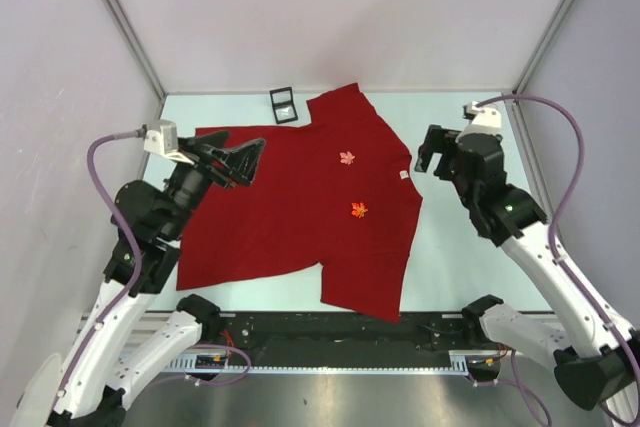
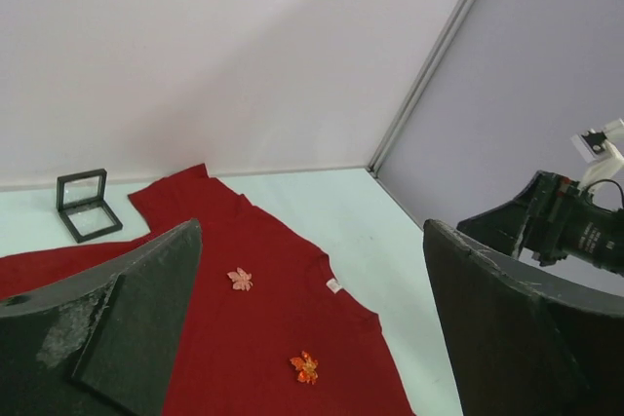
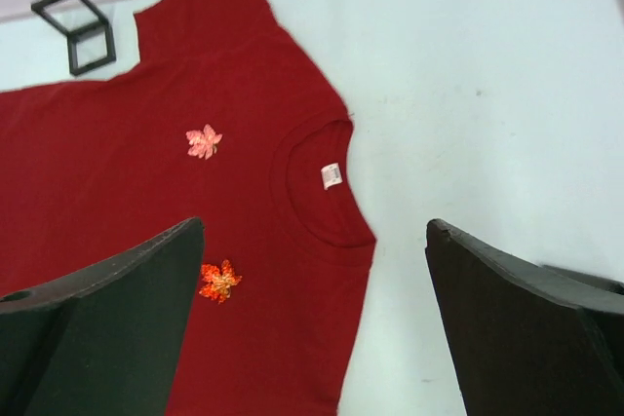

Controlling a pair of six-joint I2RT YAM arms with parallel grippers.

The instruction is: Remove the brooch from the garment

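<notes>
Left side is tight: left gripper (image 1: 252,159) is hanging over the far-left corner of the garment (image 1: 280,227), close to the left wall (image 1: 70,67). Its jaws are standing wide apart with nothing between them. Can't tell whether its fingers (image 2: 127,328) are touching the cloth.

The garment is lying flat on the pale table (image 1: 465,247) and covering the left and middle of it. Hem is facing left, collar (image 3: 322,187) is facing right. One sleeve is pointing at the far edge, the other is reaching almost to the near rail (image 1: 330,332). The red cloth is looking soft and matte, mostly smooth, with a wavy near hem.

A small black square frame box (image 1: 283,104) is sitting just beside the far sleeve, on bare table near the back wall.

Two leaf-shaped brooches are sitting on the chest, well apart from each other. The pink leaf brooch (image 1: 347,158) is lying farther back. The orange leaf brooch (image 1: 359,210) is lying nearer and looking glossier. Both are showing jagged outlines. A tiny white tag (image 1: 404,176) is showing inside the collar.

Right of the collar a broad strip of bare table is giving open room, running from the far edge to the near one.

Right gripper (image 1: 432,155) is hovering over that strip, near the collar but apart from it. Its jaws are spread fully and holding nothing. Its dark fingers (image 3: 107,338) are looking scuffed and wedge-shaped.
</notes>
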